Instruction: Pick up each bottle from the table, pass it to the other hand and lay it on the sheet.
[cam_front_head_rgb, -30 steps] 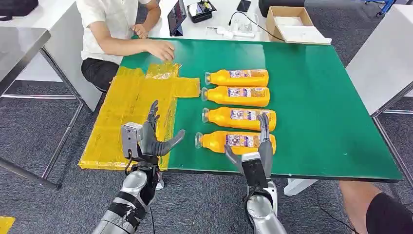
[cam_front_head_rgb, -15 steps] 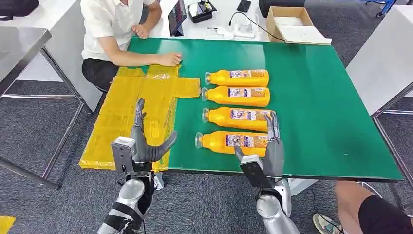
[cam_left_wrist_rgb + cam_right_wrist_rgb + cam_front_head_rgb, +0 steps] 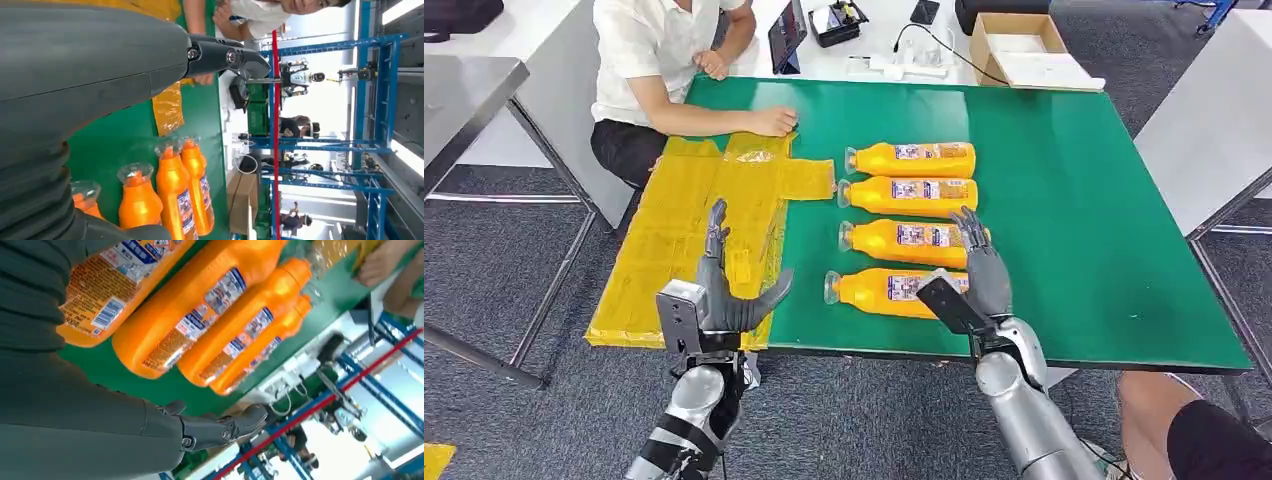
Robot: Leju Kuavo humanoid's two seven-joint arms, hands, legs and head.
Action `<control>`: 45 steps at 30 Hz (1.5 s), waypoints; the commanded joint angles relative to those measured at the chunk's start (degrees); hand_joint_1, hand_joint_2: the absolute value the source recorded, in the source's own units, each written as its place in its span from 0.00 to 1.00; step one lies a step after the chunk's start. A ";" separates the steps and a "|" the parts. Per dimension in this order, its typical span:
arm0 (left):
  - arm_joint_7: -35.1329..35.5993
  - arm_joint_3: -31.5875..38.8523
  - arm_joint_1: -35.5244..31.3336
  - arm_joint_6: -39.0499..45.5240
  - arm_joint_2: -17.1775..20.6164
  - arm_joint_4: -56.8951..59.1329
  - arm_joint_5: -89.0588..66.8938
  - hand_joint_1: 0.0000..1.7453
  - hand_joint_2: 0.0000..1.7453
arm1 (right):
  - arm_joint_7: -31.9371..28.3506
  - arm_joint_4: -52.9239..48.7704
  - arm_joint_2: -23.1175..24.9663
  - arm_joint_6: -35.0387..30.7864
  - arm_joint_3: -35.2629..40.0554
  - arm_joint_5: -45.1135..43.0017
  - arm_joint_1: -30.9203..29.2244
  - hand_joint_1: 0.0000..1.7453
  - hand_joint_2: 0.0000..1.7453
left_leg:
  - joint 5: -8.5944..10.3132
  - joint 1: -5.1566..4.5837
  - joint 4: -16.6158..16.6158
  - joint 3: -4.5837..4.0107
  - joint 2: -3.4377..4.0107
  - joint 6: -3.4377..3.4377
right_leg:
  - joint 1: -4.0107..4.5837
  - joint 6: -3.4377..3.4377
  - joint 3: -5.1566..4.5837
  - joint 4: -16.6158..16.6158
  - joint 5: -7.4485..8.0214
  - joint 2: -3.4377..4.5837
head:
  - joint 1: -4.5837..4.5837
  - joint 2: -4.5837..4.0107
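— Four orange plastic bottles with clear caps lay in a row on the green tabletop, didn't they? Which one was closest to the robot?

— The nearest bottle, close to the table's front edge. Its long axis ran left to right, cap toward the crinkled yellow plastic sheet.

— And which hand was nearer?

— The right hand, fingers spread and holding nothing, hovering over that bottle's base end. I couldn't tell if it touched. The left hand was also empty, fingers apart, over the sheet's near corner, well apart from the bottle.

— Room to move?

— I'd judge the gap between the hands open enough for a handover. The second bottle lay just beyond, so fingers had little room there. A person's hand rested at the sheet's far end.
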 commanded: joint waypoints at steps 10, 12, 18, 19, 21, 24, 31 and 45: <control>0.54 -1.48 -4.87 -2.77 1.13 6.85 1.25 0.00 1.00 | -6.04 9.96 -2.90 17.72 9.23 -9.08 -5.77 0.00 1.00 | -0.04 0.03 -0.03 0.16 0.00 -0.07 | 0.03 -0.11 0.15 -0.02 -0.05 -0.02 | 0.00 0.00; 0.54 -1.48 -4.87 -2.77 1.13 6.85 1.25 0.00 1.00 | -6.04 9.96 -2.90 17.72 9.23 -9.08 -5.77 0.00 1.00 | -0.05 0.04 -0.02 0.16 0.01 -0.08 | 0.04 -0.11 0.16 -0.02 -0.06 0.00 | 0.00 0.00; 0.54 -1.49 -4.87 -2.77 1.13 6.86 1.25 0.00 1.00 | -6.04 9.91 -2.89 17.71 9.23 -9.08 -5.85 0.00 1.00 | -0.09 0.05 -0.01 0.24 0.03 -0.12 | 0.06 -0.17 0.23 -0.01 -0.10 0.00 | 0.00 0.00; 0.54 -1.49 -4.87 -2.77 1.13 6.86 1.25 0.00 1.00 | -6.04 9.91 -2.89 17.71 9.23 -9.08 -5.85 0.00 1.00 | -0.06 0.03 -0.02 0.17 0.03 -0.09 | 0.04 -0.12 0.16 0.00 -0.07 0.00 | 0.00 0.00; 0.78 -1.42 -5.53 -2.68 1.22 7.81 1.21 0.00 1.00 | -7.05 9.92 -3.89 19.40 11.78 -9.06 -6.61 0.00 1.00 | -0.07 0.04 -0.01 0.18 0.03 -0.10 | 0.04 -0.14 0.17 0.01 -0.07 0.00 | 0.00 0.00; 1.00 -1.25 -5.77 -3.17 1.48 7.43 1.30 0.00 1.00 | -4.23 11.27 -4.97 15.89 15.06 -4.64 -8.68 0.00 1.00 | -0.04 0.02 0.00 0.12 0.04 -0.07 | 0.02 -0.11 0.10 0.02 -0.04 0.02 | 0.00 0.00; 1.97 0.37 -4.63 -2.47 2.15 6.13 1.11 0.00 1.00 | 4.05 16.69 -5.75 9.12 18.50 2.85 -11.78 0.00 1.00 | -0.10 0.04 -0.01 0.26 0.13 -0.11 | 0.05 -0.16 0.24 -0.01 -0.07 0.10 | 0.00 0.00; 2.27 1.73 -4.42 -2.57 2.36 6.54 0.96 0.00 1.00 | 7.06 23.20 -3.60 11.95 18.78 4.88 -15.09 0.00 1.00 | -0.11 0.06 -0.02 0.29 0.20 -0.14 | 0.07 -0.19 0.25 0.01 -0.06 0.17 | 0.00 0.00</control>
